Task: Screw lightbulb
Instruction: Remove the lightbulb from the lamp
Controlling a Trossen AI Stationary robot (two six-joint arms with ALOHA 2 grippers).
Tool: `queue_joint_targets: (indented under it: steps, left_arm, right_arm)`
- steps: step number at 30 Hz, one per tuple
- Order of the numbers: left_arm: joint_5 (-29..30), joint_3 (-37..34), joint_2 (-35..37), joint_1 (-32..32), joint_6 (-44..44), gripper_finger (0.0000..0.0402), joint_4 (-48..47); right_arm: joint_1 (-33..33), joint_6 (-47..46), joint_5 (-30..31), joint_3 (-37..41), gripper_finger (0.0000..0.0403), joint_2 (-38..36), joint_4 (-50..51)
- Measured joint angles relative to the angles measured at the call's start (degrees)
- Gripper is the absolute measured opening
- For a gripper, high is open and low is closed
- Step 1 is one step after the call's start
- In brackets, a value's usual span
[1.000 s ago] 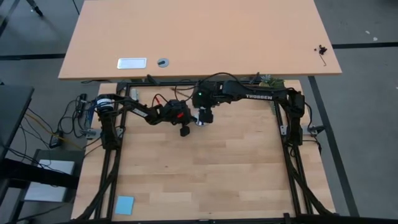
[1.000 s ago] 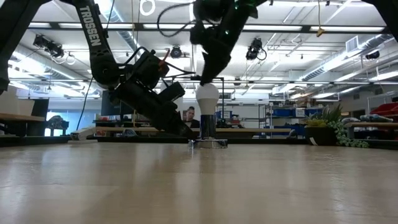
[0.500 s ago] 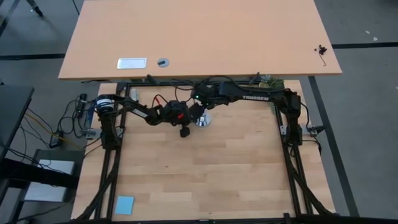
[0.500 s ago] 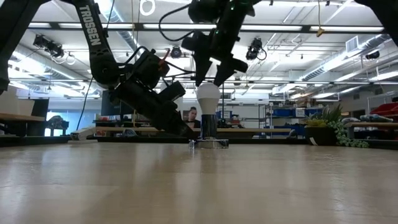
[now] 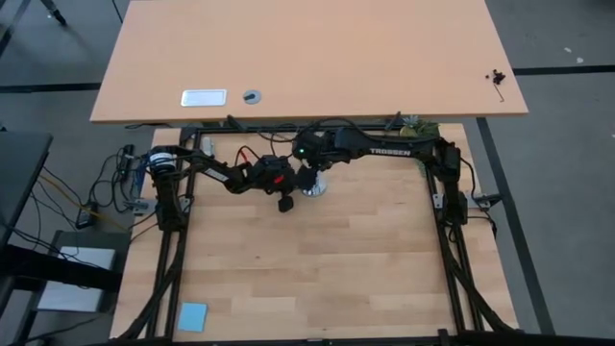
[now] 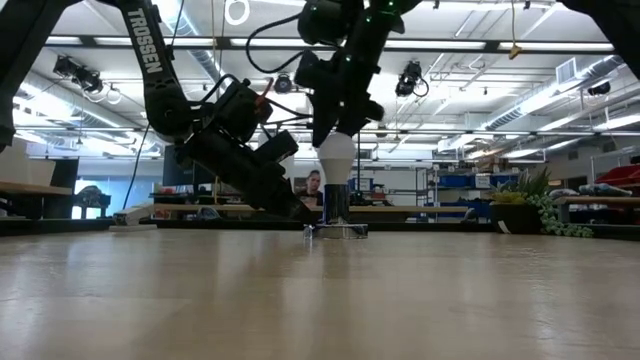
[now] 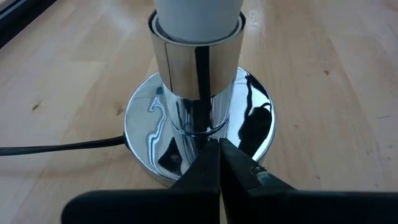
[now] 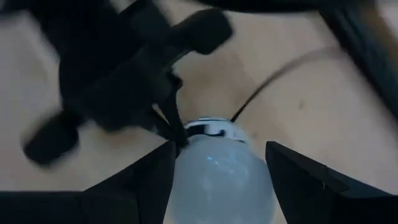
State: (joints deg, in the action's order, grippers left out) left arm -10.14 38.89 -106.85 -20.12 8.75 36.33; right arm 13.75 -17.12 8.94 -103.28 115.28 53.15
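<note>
The white lightbulb (image 6: 337, 158) stands upright in the silver socket (image 7: 198, 68), whose round base disc (image 7: 252, 127) rests flat on the wooden table near its far edge. My right gripper (image 6: 338, 128) comes down over the bulb (image 8: 221, 171) from above and is part open around it. My left gripper (image 7: 219, 163) is shut, with its tips low on the base disc on the table's left side; the low view (image 6: 303, 213) shows it too. In the high view both grippers meet at the socket (image 5: 313, 186). My left gripper presses its shut fingertips (image 7: 211, 155) onto the base disc's near edge (image 7: 186, 171), slanting down from the table's left. The disc lies flat on the table. My right gripper has the bulb's round top between its two open fingers (image 8: 146, 180), one on each side (image 8: 180, 168). The fingers point down from above. The bulb stands upright in the socket.
A black cord (image 7: 56, 147) runs from the socket along the table. A blue card (image 5: 192, 316) lies at the near left corner. A second tabletop (image 5: 307, 58) stands beyond the far edge. A plant (image 6: 540, 205) stands at the far right.
My right gripper has turned about its own axis and come down a little over the bulb, still part open. The bulb, the socket and my left gripper have stayed in place.
</note>
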Motion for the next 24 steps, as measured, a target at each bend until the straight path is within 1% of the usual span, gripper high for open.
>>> queue_joint_targets:
  steps: [4, 6, 8, 10, 14, 17, 19, 21, 22, 24]
  left_arm:
    - [0.0, 0.0, 0.0, 0.0, 0.0, 0.0001, 0.0]
    - [0.0, 0.0, 0.0, 0.0, 0.0, 0.0001, 0.0]
    - [0.1, 0.0, 0.0, 0.0, 0.0, 0.0001, 0.2]
    - [0.4, 0.1, 0.0, -0.1, 0.3, 0.0001, 0.1]
    - [0.4, 0.0, 0.0, 0.0, 0.3, 0.0001, -0.1]
    - [0.2, 0.0, 0.0, 0.0, 0.3, 0.0001, -0.2]
    - [0.0, 0.0, 0.0, 0.0, 0.3, 0.0001, -0.3]
    - [-0.1, 0.0, 0.0, 0.0, 0.2, 0.0001, -0.3]
    - [0.0, 0.0, 0.0, 0.0, 0.2, 0.0001, -0.3]
    - [0.0, 0.0, 0.0, 0.0, 0.1, 0.0001, -0.3]
  right_arm:
    - [1.1, 25.0, -0.8, 0.2, 0.0246, 0.2, -1.8]
    - [1.5, 34.4, -1.3, 0.3, 0.0244, 0.4, -3.1]
    - [1.8, 39.6, -1.4, 0.3, 0.0242, 0.4, -4.0]
    - [2.0, 40.9, -1.4, 0.3, 0.0242, 0.4, -4.6]
    - [1.1, 36.6, -0.9, 0.3, 0.0244, 0.2, -4.6]
    - [0.0, 29.7, 0.0, -0.7, 0.0244, -0.4, -3.0]
    - [-0.7, 22.3, 1.1, -2.8, 0.0244, -0.7, -2.2]
    - [-1.0, 11.8, 2.1, -5.4, 0.0244, -0.7, 1.2]
    - [-1.0, 6.2, 2.0, -6.4, 0.0244, -0.7, 2.7]
    - [-0.7, -1.9, 0.6, -7.3, 0.0245, -0.8, 4.9]
